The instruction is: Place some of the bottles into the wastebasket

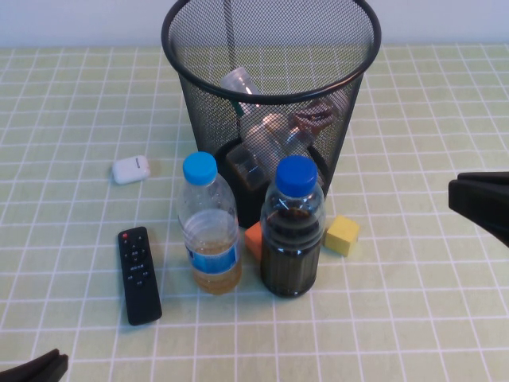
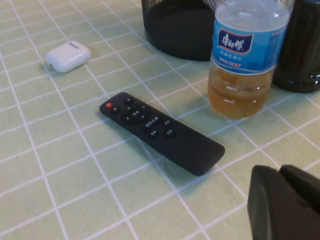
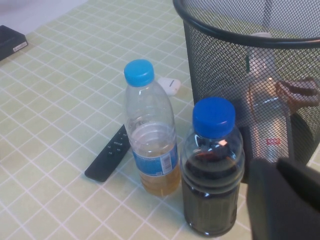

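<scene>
Green checked cloth covers the table. Two blue-capped bottles (image 1: 211, 227) (image 1: 293, 231) stand upright in front of the black wastebasket (image 1: 270, 95), which holds other bottles. Left gripper (image 1: 36, 370) and right gripper (image 1: 481, 203) wait at the edges; both are shut and empty.

Left pincer (image 1: 36, 369) cut by frame's lower edge, right pincer (image 1: 482, 203) by its right edge; only dark stubs showed. Orange block (image 1: 254, 238) mostly hidden behind dark bottle (image 1: 293, 231). Bottles inside wastebasket (image 1: 270, 95) blurred by mesh.
</scene>
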Action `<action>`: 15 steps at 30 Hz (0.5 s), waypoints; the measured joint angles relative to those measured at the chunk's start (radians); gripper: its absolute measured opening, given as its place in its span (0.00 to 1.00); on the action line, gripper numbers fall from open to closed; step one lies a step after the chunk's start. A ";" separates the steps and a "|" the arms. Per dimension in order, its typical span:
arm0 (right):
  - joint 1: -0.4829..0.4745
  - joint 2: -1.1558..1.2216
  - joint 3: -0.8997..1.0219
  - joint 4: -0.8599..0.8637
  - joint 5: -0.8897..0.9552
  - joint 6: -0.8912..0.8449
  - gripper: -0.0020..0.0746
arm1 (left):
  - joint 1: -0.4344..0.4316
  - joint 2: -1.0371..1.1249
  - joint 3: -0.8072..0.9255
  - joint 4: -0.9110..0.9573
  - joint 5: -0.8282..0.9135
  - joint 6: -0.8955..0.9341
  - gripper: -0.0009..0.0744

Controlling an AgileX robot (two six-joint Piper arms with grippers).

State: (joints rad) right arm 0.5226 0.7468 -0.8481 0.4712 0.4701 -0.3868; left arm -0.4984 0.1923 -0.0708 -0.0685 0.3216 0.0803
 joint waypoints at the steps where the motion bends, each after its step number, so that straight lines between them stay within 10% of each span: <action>1: 0.000 0.000 0.000 0.000 0.000 0.000 0.03 | 0.000 0.000 0.000 0.000 0.000 0.000 0.01; 15: -0.002 0.010 0.016 -0.217 -0.029 0.000 0.03 | 0.000 0.000 0.000 0.000 0.000 0.000 0.01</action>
State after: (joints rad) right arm 0.5207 0.7569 -0.8323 0.2538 0.4415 -0.3868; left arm -0.4984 0.1923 -0.0708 -0.0685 0.3216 0.0803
